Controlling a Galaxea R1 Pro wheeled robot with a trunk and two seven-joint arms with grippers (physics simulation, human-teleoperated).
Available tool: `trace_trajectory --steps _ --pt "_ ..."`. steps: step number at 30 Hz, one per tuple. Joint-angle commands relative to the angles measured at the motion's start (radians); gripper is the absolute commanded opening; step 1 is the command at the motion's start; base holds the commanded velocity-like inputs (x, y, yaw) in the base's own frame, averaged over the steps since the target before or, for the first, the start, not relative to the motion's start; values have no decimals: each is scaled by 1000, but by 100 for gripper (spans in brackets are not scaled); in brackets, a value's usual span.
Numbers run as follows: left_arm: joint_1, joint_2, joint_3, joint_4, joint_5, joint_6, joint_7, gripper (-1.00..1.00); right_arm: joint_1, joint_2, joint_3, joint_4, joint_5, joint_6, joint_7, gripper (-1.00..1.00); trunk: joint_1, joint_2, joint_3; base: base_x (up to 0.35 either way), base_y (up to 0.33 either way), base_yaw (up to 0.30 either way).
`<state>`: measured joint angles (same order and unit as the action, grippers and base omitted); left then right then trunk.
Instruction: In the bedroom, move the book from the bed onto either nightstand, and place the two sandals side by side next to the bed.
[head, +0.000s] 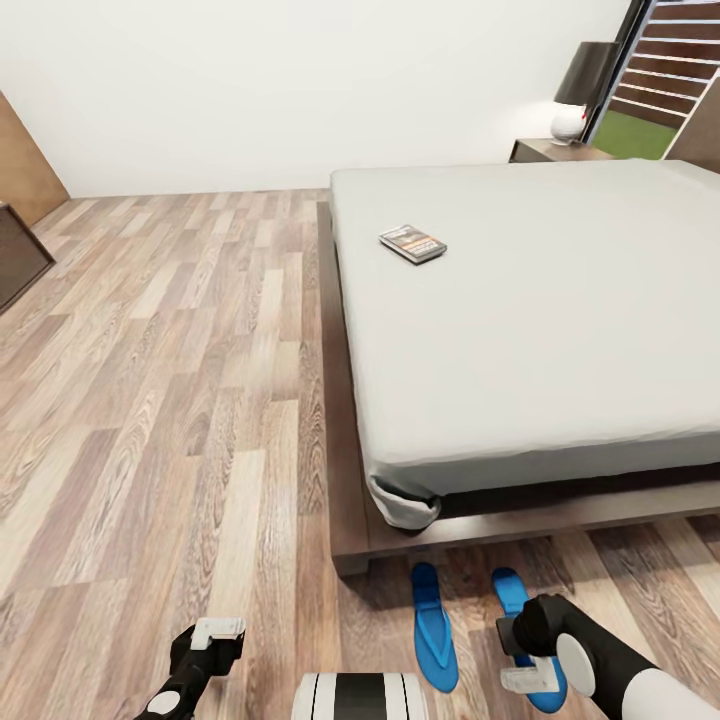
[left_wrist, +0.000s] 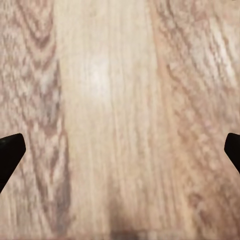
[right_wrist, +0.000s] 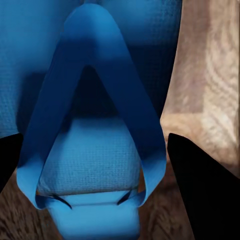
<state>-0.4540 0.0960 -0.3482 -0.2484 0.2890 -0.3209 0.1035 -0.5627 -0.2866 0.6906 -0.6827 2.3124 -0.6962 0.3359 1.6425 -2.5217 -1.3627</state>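
**Blue on brown, grey on dark wood**

Two bright blue sandals (head: 434, 628) lie on light brown wood-grain floor (head: 170, 380). The bed (head: 540, 320) has a pale grey mattress on a dark brown frame. The book (head: 412, 243) is dark with orange and white. Walls are white.

Beneath the left pincer (head: 218, 632) lies bare plank floor (head: 170, 400), with open room on every side of it; its fingertips (left_wrist: 9, 152) stand wide apart over plain wood. The right pincer (head: 527, 668) hangs close above one sandal (right_wrist: 95, 130), whose thong strap rises between its spread fingers. Beside that pincer lies the second sandal (head: 433, 625). Ahead of both, the bed (head: 560, 330) and its dark frame block the way.
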Motion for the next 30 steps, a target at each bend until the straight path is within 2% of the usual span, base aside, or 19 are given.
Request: trace_trajectory --steps 1,15,17,21,30 --pt "0 1 -9 0 7 -3 5 100 -1 -1 7 -2 -2 -2 5 -100 0 0 -1 1 1 0" --pt "0 1 -9 0 7 -3 4 100 0 0 19 -1 -1 0 -27 -100 0 0 -1 0 0 0" --pt "-1 1 -9 0 7 -3 4 100 0 -1 43 0 -1 1 -28 -100 0 0 -1 0 0 0" --pt "-1 1 -9 0 7 -3 4 100 0 -2 68 1 -1 2 -30 -100 0 0 -1 0 0 0" --pt "-1 1 -8 0 7 -3 4 100 0 -4 76 30 -1 1 -36 -100 0 0 -1 3 36 0"
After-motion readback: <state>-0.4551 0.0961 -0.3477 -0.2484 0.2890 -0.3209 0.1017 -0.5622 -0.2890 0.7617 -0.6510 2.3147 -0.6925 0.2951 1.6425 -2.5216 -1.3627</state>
